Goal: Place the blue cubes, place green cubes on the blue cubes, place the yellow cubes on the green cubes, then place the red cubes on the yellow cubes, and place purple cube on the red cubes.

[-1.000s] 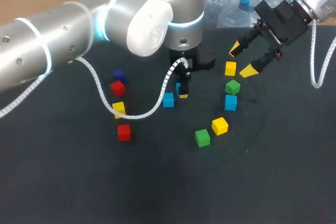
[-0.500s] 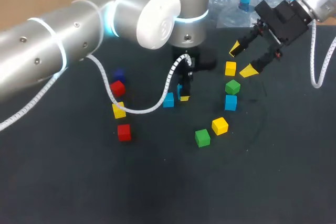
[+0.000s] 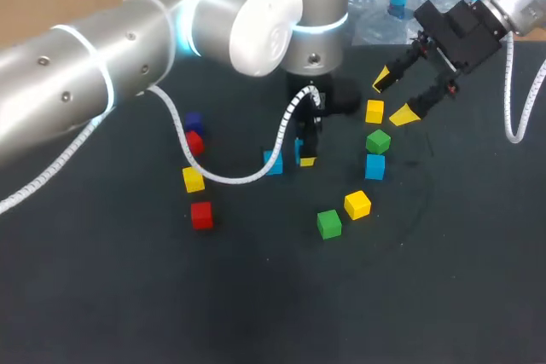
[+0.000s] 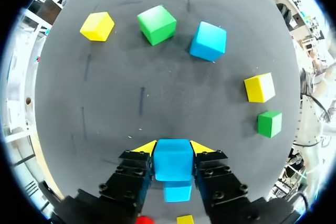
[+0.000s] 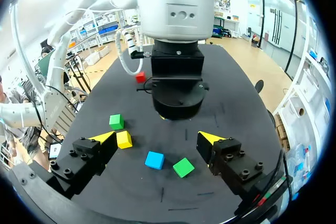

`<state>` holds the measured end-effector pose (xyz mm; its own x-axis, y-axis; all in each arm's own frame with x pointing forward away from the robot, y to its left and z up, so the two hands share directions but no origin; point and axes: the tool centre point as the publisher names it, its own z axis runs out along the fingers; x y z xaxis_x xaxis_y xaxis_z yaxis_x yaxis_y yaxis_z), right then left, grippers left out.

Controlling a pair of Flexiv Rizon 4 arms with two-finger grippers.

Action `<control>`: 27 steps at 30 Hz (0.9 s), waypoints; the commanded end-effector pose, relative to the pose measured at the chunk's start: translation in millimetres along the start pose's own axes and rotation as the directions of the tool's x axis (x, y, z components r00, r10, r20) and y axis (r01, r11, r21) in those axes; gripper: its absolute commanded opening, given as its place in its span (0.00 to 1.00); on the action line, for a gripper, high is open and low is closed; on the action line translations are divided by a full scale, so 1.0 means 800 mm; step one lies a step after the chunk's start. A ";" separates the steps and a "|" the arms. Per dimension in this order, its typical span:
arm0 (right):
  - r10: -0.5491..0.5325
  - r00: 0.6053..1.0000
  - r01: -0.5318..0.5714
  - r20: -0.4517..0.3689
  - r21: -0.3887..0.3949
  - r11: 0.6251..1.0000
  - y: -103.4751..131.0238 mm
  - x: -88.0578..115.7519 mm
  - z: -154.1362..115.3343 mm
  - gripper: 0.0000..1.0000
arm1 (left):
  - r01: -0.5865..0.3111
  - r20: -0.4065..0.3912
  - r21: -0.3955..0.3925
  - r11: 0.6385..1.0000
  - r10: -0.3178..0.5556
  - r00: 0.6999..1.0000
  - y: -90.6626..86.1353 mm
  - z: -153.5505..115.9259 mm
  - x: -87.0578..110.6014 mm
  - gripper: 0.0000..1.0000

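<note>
My left gripper (image 3: 304, 156) (image 4: 174, 147) is shut on a blue cube (image 4: 173, 159) (image 3: 299, 149), held a little above the table. A second blue cube (image 3: 273, 162) (image 4: 177, 192) lies on the table just beside and under it. To the right of it a yellow cube (image 3: 374, 111) (image 4: 97, 26), a green cube (image 3: 378, 141) (image 4: 156, 23) and a third blue cube (image 3: 374, 166) (image 4: 208, 41) lie in a row. My right gripper (image 3: 397, 96) (image 5: 156, 139) hangs open and empty above that row, over its far end.
A yellow cube (image 3: 357, 204) and a green cube (image 3: 328, 223) lie nearer the front. At the left are a purple cube (image 3: 193, 121), a red cube (image 3: 194, 142), a yellow cube (image 3: 194, 179) and another red cube (image 3: 201, 215). The left arm's cable (image 3: 256, 168) droops over the table.
My left arm has shifted a little to the right, carrying the blue cube with it. The right arm and the loose cubes have stayed where they were.
</note>
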<state>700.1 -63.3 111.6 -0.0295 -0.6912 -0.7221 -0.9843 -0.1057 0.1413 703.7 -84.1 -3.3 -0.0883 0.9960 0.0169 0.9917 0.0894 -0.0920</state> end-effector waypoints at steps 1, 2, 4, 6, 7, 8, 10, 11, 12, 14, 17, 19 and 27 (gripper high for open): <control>-0.001 1.000 0.001 0.001 0.001 1.000 0.001 0.000 0.000 1.00 | -0.001 0.015 -0.044 0.999 0.001 1.000 -0.017 0.000 0.009 0.00; -0.001 1.000 0.001 0.001 0.001 1.000 0.001 0.000 0.000 1.00 | 0.000 0.014 -0.046 0.999 0.001 1.000 -0.019 0.000 0.009 0.00; -0.001 1.000 0.001 0.001 0.001 1.000 0.001 0.000 0.000 1.00 | 0.001 0.012 -0.052 0.999 -0.001 1.000 -0.022 0.000 0.010 0.00; -0.001 1.000 0.001 0.001 0.001 1.000 0.001 0.000 0.000 1.00 | 0.003 0.013 -0.054 0.999 -0.002 1.000 -0.022 0.002 0.012 0.00; -0.001 1.000 0.001 0.001 0.001 1.000 0.001 0.000 0.000 1.00 | 0.003 0.012 -0.053 0.999 -0.003 1.000 -0.023 0.003 0.012 0.00; -0.001 1.000 0.001 0.001 0.001 1.000 0.001 0.000 0.000 1.00 | 0.004 0.012 -0.052 0.999 -0.004 1.000 -0.023 0.003 0.013 0.00; -0.001 1.000 0.001 0.001 0.001 1.000 0.001 0.000 0.000 1.00 | 0.005 0.010 -0.053 0.999 -0.005 1.000 -0.023 0.003 0.013 0.00; -0.001 1.000 0.001 0.001 0.001 1.000 0.001 0.000 0.000 1.00 | 0.005 0.009 -0.054 0.999 -0.005 1.000 -0.024 0.003 0.013 0.00; -0.001 1.000 0.001 0.001 0.001 1.000 0.001 0.000 0.000 1.00 | 0.006 0.008 -0.055 0.998 -0.005 1.000 -0.025 0.002 0.013 0.00; -0.001 1.000 0.001 0.001 0.001 1.000 0.001 0.000 0.000 1.00 | 0.007 0.007 -0.058 0.998 -0.007 1.000 -0.025 0.002 0.013 0.00; -0.001 1.000 0.001 0.001 0.001 1.000 0.001 0.000 0.000 1.00 | 0.009 0.005 -0.055 0.998 -0.009 1.000 -0.025 0.006 0.014 0.00; -0.001 1.000 0.001 0.001 0.001 1.000 0.001 0.000 0.000 1.00 | 0.009 0.005 -0.051 0.999 -0.009 1.000 -0.025 0.008 0.013 0.00; -0.001 1.000 0.001 0.001 0.001 1.000 0.001 0.000 0.000 1.00 | 0.004 0.002 -0.054 0.999 -0.004 1.000 -0.024 0.010 0.010 0.00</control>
<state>700.1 -63.3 111.6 -0.0295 -0.6912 -0.7221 -0.9843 -0.1057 0.1413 682.5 -76.8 -9.3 -0.0935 0.9955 0.0134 0.9949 0.0939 -0.0379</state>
